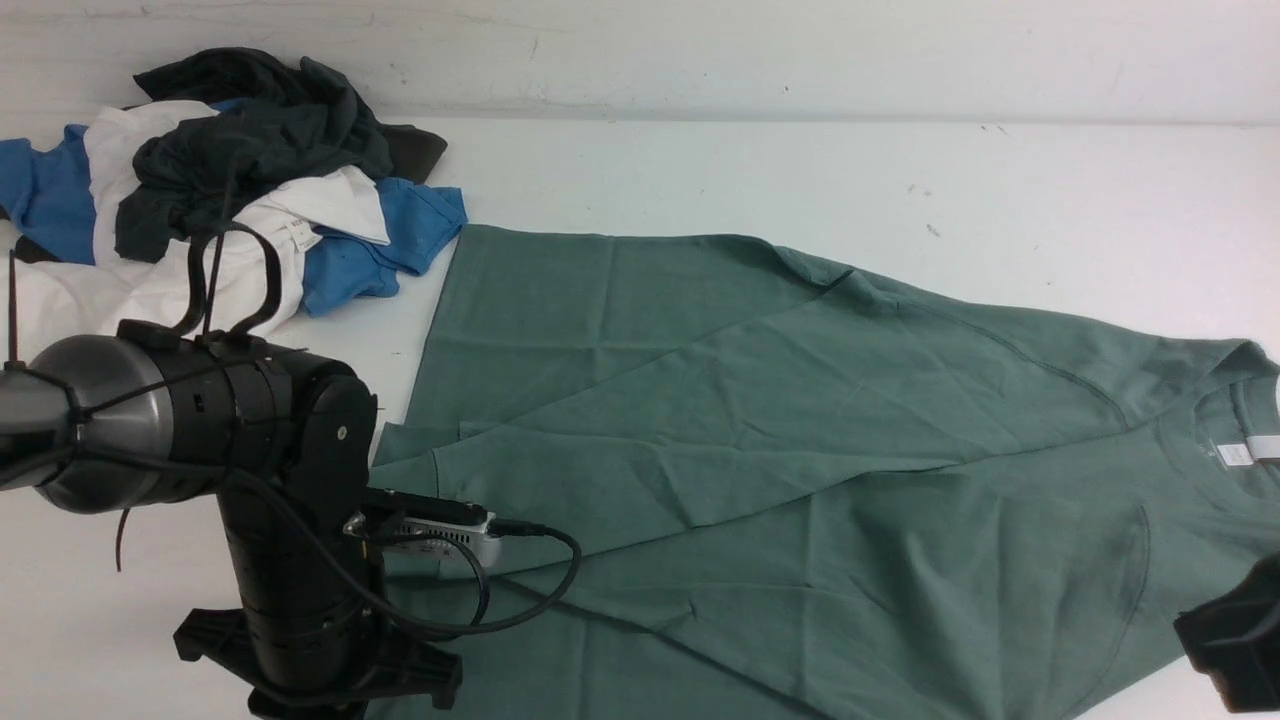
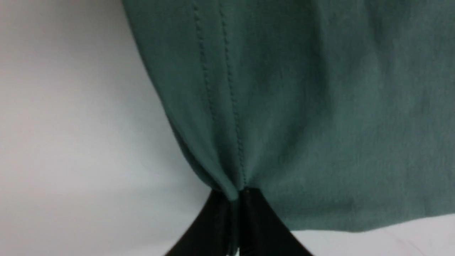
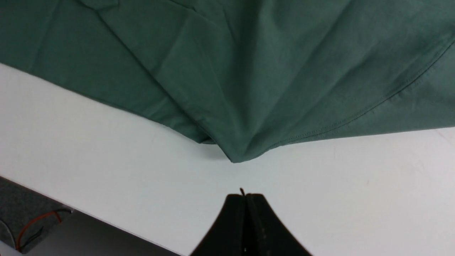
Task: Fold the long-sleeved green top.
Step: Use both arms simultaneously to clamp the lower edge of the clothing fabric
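Top point(image 1: 800, 420): lay spread across the table, its hem end at the left claw and its neck end out past the right claw.
Left claw point(image 2: 237, 195): clamped on the top's hem edge, cloth pinched between both fingers.
Cloth at left claw: gathered into folds that fanned away from the tips, and two rows of stitching ran down into the pinch.
Left arm point(image 1: 290, 560): stood over the top's near corner and hid its claw in the front view.
Right claw point(image 3: 245, 196): fingers pressed together with nothing between them, above bare table.
Top's edge at right claw: a pointed fold lay just ahead of the tips, apart from them, with a strip of table between.
Seam point(image 3: 355, 119): curved along the cloth to one side of that fold.
Sleeve point(image 1: 700, 400): lay folded slantwise over the body, with its cuff end near the left arm.
Collar point(image 1: 1245, 385): sat beyond the right claw at the edge of the front view, with a white tag point(image 1: 1235, 452) inside it.
Table point(image 1: 800, 170): white, lightly scuffed.
Pile point(image 1: 230, 190): dark grey, white and blue garments heaped well beyond the left claw. The blue one lay just beside the top's far corner, and contact could not be told.
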Available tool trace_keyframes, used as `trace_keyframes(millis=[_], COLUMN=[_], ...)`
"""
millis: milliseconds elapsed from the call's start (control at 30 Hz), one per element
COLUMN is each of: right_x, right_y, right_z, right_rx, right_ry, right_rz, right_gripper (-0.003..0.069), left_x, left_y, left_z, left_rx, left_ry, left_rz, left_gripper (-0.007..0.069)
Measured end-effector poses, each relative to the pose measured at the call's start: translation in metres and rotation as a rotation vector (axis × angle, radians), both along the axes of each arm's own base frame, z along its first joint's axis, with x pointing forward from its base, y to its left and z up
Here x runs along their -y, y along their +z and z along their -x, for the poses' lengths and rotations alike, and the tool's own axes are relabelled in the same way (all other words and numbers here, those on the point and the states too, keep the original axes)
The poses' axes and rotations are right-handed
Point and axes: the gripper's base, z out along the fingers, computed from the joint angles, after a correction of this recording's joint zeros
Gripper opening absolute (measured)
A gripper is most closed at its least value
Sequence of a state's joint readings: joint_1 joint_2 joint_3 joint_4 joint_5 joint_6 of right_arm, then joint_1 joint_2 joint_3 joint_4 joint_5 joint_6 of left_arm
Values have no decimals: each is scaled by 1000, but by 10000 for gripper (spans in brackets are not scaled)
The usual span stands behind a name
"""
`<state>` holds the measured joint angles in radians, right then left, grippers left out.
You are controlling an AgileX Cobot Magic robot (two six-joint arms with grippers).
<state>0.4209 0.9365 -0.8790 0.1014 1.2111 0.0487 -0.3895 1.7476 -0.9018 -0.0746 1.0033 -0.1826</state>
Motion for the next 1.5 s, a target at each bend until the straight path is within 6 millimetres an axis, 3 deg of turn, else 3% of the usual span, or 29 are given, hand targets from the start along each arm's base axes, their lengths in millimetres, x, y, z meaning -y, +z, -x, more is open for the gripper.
trace_keyframes(millis=[167,333,467,600,700,767,800,833,867,1067,1133,1333,1500], right_x=[1,-6,-23,-45,-55,-64,-64,-67,-73,-83,-87,-92,-95], right_y=[-1,-8,-23,-46,-61,-82,-84,-90,-103,-122,-129,-148,-164], right_z=[2,-4,-13,-21,-21,-19,-18,-18,-18,-25,-29,-35,-39], right_rx=[-9,-44,-110,-212,-263,-304,-311,-306,-284,-191,-189,-228,-266], right_ry=[66,171,301,368,404,443,446,454,468,488,488,506,528], right_rz=[40,57,90,144,187,221,225,227,225,214,219,251,286], right_gripper=[-15,-15,-13,17,71,165,165,209,300,487,512,507,421], left_x=[-1,-11,-19,-24,-25,-25,-25,-25,-25,-25,-25,-25,-25], left_y=[9,48,68,74,74,74,74,74,74,74,74,74,74], left_z=[7,19,29,33,34,34,34,34,34,34,34,34,34], left_rx=[19,127,165,160,157,153,153,151,151,156,159,160,161], left_ry=[-44,-40,-26,-10,-9,-9,-9,-9,-9,-9,-9,-9,-9], left_rz=[-2,-12,-48,-87,-90,-93,-93,-94,-94,-92,-90,-90,-90], left_gripper=[9,9,9,9,9,9,9,9,9,9,9,9,9])
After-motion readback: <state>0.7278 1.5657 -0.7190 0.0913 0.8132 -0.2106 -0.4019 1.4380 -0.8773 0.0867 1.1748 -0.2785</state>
